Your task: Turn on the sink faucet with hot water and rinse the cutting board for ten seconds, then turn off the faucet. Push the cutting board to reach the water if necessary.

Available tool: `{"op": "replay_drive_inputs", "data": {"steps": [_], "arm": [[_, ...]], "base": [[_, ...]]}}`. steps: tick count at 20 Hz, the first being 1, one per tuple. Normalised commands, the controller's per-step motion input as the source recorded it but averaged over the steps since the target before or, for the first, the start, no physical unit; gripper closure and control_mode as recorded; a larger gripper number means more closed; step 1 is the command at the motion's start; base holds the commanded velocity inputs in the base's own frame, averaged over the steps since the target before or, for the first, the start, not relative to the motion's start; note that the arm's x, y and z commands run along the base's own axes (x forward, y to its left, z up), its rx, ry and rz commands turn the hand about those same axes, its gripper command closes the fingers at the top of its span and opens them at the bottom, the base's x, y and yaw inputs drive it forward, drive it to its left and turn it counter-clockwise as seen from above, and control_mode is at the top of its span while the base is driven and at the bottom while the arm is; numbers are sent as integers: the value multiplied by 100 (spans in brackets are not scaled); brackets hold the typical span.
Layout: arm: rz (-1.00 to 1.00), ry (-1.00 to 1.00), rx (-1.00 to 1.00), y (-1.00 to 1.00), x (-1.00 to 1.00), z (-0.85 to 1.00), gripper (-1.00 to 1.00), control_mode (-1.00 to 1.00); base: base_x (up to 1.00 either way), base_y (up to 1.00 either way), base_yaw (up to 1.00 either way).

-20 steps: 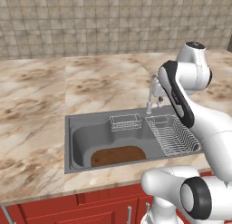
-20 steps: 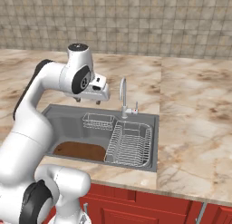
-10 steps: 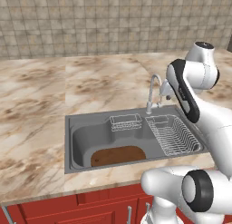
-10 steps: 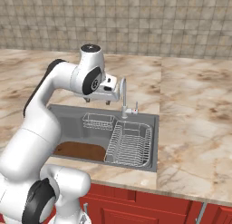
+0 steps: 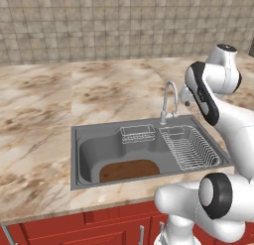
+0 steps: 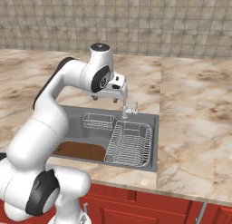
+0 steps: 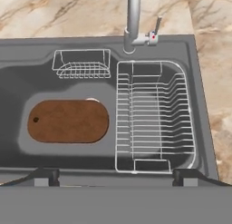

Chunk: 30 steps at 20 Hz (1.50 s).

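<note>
Marble counter surrounds the sink (image 7: 201, 105); the gripper (image 6: 118, 88) has swung right, nearer the sink faucet (image 7: 133, 23). Its jaws stand wide and empty, with the faucet's lever at 12 o'clock and the cutting board (image 7: 68, 120) dry, so the hot water is not yet on.

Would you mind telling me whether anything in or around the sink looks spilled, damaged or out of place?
Nothing stands out. The cutting board lies flat on the floor of the sink, the dish rack and small wire basket sit square, and the faucet stands upright with no water running.

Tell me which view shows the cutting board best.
Hand view: the whole cutting board lies flat on the sink floor, unobstructed, seen from above. The left base view shows it foreshortened, its near edge hidden by the rim; the right base view has the arm covering its left end.
</note>
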Motion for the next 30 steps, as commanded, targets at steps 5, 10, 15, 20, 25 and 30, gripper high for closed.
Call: {"op": "replay_drive_inputs", "data": {"steps": [5, 10, 15, 20, 25, 30], "arm": [[0, 0, 0, -22, 15, -4, -100, -100], [0, 0, 0, -2, 18, -12, -100, -100], [0, 0, 0, -25, 10, -11, -100, -100], [-1, 0, 0, -27, 20, -5, -100, -100], [0, 0, 0, 0, 48, -7, -100, -100], [0, -2, 0, 0, 61, -11, -100, -100]], "base": [[0, 0, 0], [0, 0, 0], [0, 0, 0], [0, 0, 0], [0, 0, 0], [0, 0, 0]]}}
